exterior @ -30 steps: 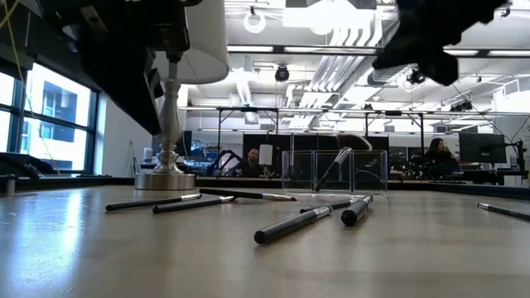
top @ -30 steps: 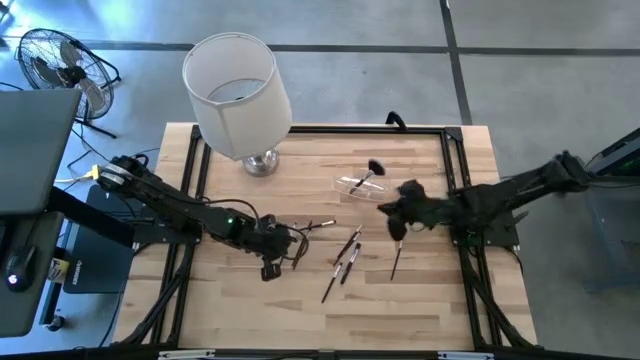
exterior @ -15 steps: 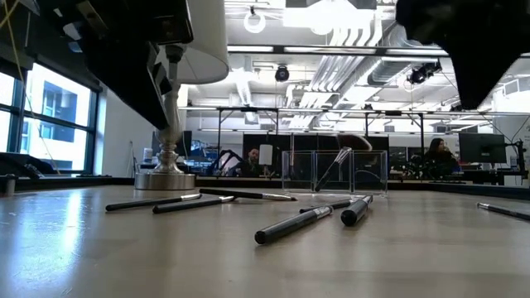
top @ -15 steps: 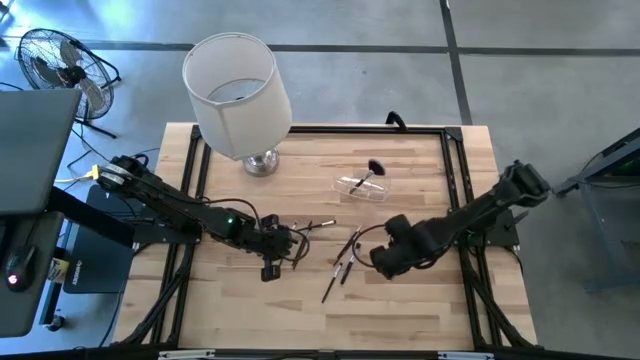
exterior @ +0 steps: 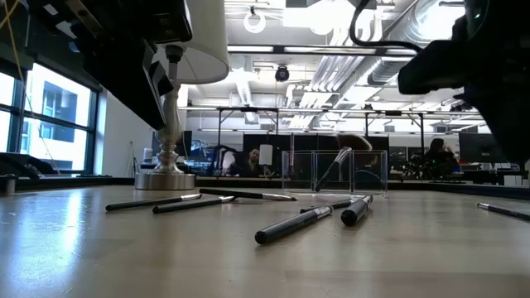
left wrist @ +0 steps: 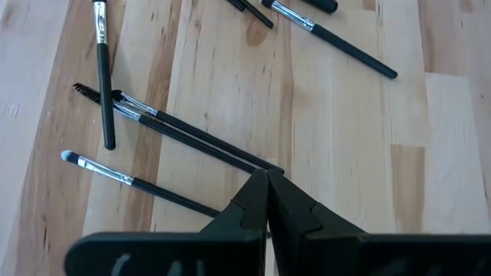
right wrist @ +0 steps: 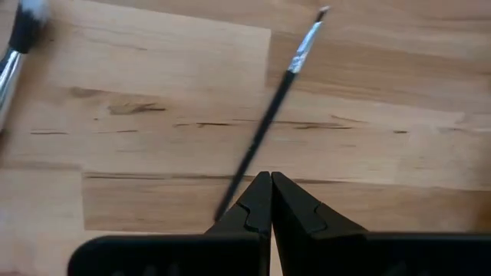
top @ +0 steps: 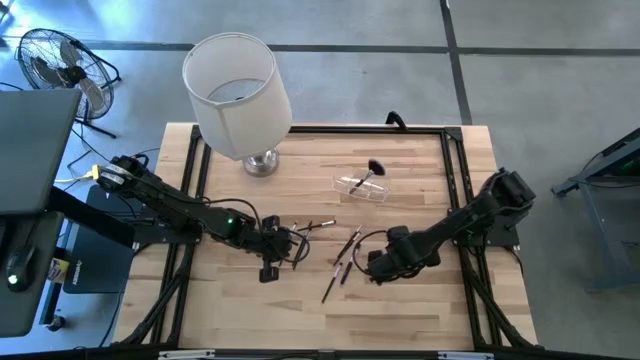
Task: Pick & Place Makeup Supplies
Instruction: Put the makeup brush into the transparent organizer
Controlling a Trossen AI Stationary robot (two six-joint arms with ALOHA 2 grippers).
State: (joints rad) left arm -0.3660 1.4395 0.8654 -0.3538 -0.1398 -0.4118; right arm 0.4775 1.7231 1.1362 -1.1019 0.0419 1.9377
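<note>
Wood-topped table [top: 420, 310] carrying scattered makeup supplies, read from the near edge toward the far edge. Nearest, a cluster of dark pencils and brushes [top: 343, 263] lies loose at mid-table, their handles fanned at slightly different angles and some close together. Just beside this cluster on the robot's right, the right pincer [top: 372, 268] hangs low over the wood with its fingers pressed together and nothing between them; its wrist view shows one thin silver-ferruled brush [right wrist: 270, 115] lying just ahead of the fingertips, untouched. At a similar depth, the left pincer [top: 293, 246] is likewise pressed together and empty, poised over a second group of thin brushes [left wrist: 146, 123], including a spoolie-tipped one, that cross one another. Farther back, a clear plastic organiser [top: 362, 187] lies flat with a fluffy-headed brush [top: 374, 168] at it; that brush rests inside, its head poking out. Farthest stands a white-shaded lamp [top: 238, 95]. The step in hand appears to be the approach to a pickup: the fingers must spread before descending, straddle a single handle across its width near the middle, and avoid crossed neighbours, since these thin round handles would likely roll or drag along
</note>
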